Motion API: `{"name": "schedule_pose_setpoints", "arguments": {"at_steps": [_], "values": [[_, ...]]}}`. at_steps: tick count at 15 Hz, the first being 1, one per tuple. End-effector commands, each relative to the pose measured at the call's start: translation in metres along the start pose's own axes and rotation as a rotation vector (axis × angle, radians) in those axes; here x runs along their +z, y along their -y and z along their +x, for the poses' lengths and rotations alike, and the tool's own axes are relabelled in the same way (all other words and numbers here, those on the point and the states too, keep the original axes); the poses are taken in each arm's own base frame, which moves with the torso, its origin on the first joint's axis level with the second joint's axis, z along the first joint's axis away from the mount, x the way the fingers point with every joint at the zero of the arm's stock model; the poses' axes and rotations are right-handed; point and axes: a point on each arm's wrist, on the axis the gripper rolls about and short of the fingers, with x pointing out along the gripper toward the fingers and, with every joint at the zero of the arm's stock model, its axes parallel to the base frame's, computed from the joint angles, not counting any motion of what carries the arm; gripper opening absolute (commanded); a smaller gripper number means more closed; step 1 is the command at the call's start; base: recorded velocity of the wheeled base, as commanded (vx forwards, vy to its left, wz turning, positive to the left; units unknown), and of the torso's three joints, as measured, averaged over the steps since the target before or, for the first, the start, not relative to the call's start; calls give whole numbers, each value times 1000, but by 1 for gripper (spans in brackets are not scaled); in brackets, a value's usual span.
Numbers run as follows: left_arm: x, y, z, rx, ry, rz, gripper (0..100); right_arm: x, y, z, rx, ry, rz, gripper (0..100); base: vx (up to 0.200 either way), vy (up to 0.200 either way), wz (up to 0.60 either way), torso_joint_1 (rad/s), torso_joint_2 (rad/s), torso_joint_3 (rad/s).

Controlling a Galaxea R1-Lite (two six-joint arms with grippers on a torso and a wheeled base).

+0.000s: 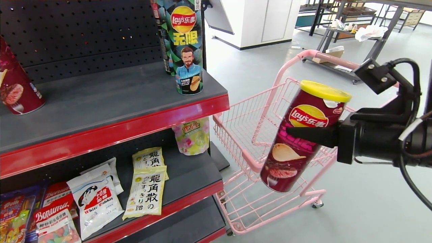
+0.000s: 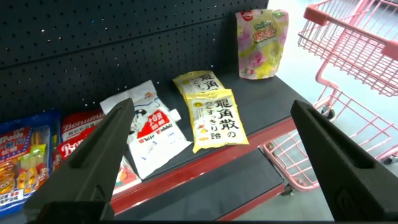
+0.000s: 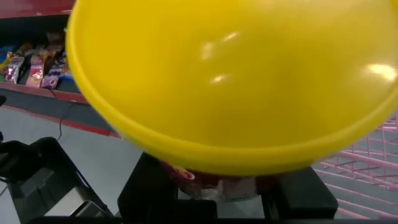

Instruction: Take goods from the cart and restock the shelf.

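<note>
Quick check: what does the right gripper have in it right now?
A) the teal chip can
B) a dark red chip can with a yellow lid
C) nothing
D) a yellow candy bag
B: the right gripper is shut on the dark red chip can, held tilted by the pink cart.

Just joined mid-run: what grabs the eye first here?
A dark red chip can with a yellow lid, held tilted by the right gripper by the pink cart. Next, the tall green chip can standing on the upper shelf, above candy bags on the lower shelf.
</note>
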Motion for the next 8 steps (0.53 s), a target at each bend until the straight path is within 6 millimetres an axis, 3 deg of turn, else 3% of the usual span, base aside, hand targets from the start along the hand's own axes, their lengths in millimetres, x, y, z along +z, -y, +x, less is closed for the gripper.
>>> {"name": "schedule_pose_setpoints", "arguments": {"at_steps": [1, 8], "values": [[0, 0, 0, 0, 0, 0, 100, 0, -6, -14, 17, 28, -8, 0, 0, 0, 0, 0, 0, 0], [0, 0, 0, -3, -2, 0, 100, -11, -7, -12, 25, -10, -40, 0, 0, 0, 0, 0, 0, 0]]}}
